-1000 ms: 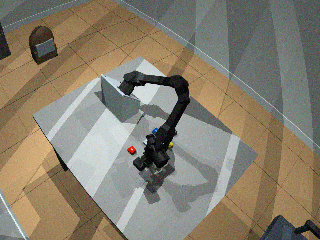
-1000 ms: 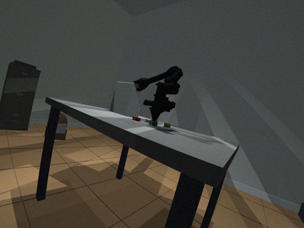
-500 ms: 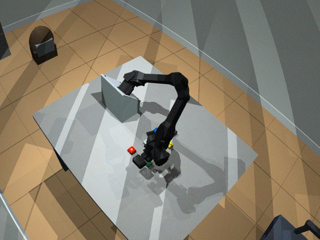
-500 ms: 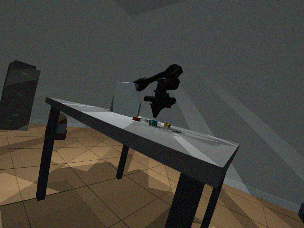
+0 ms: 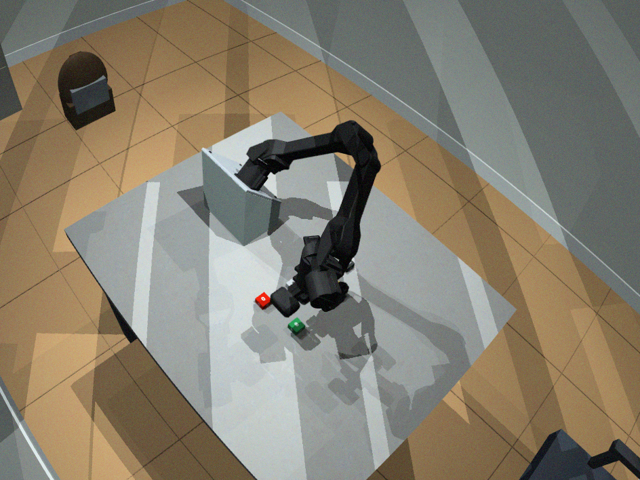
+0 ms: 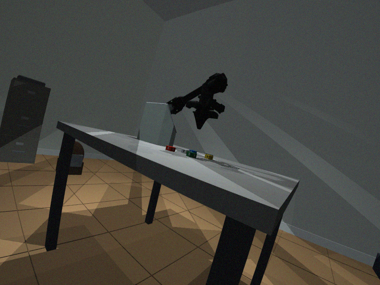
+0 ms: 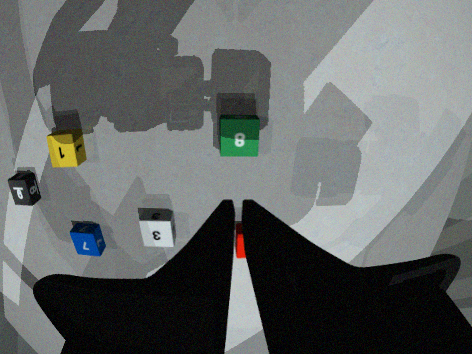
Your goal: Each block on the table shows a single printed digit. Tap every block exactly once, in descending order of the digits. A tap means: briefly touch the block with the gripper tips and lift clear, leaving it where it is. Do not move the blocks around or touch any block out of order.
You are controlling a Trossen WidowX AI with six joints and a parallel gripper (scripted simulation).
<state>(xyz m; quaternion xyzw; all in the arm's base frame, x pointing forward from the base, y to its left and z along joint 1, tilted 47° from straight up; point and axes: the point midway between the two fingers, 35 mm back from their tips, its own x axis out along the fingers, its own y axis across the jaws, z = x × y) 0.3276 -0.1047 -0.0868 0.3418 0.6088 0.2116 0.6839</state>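
Gripper (image 5: 304,289) (image 6: 199,127) (image 7: 236,209): held above the table (image 5: 170,310) (image 6: 184,179) (image 7: 400,60), probably so that it crosses without brushing any block
Fingers (image 6: 200,119): pressed nearly together, pinching nothing, likely to make one narrow tapping point
Green 8 (image 5: 295,325) (image 6: 191,154) (image 7: 239,136): in the wrist view, beyond the fingertips, untouched
Blue 7 (image 6: 193,151) (image 7: 87,239): left and below green 8 there

Top view: camera high above the pale grey rectangular worktop (image 5: 170,320) (image 6: 172,167) (image 7: 280,180), looking steeply down, frame rolled; widest coverage, with floor on several sides. Exterior view: set back, near worktop height, looking across it; its near corner points to 4 o'clock. Wrist view: closest, looking down past the black tapered end effector (image 5: 285,302) (image 6: 200,128) (image 7: 238,202). Top and exterior share the whole arm.
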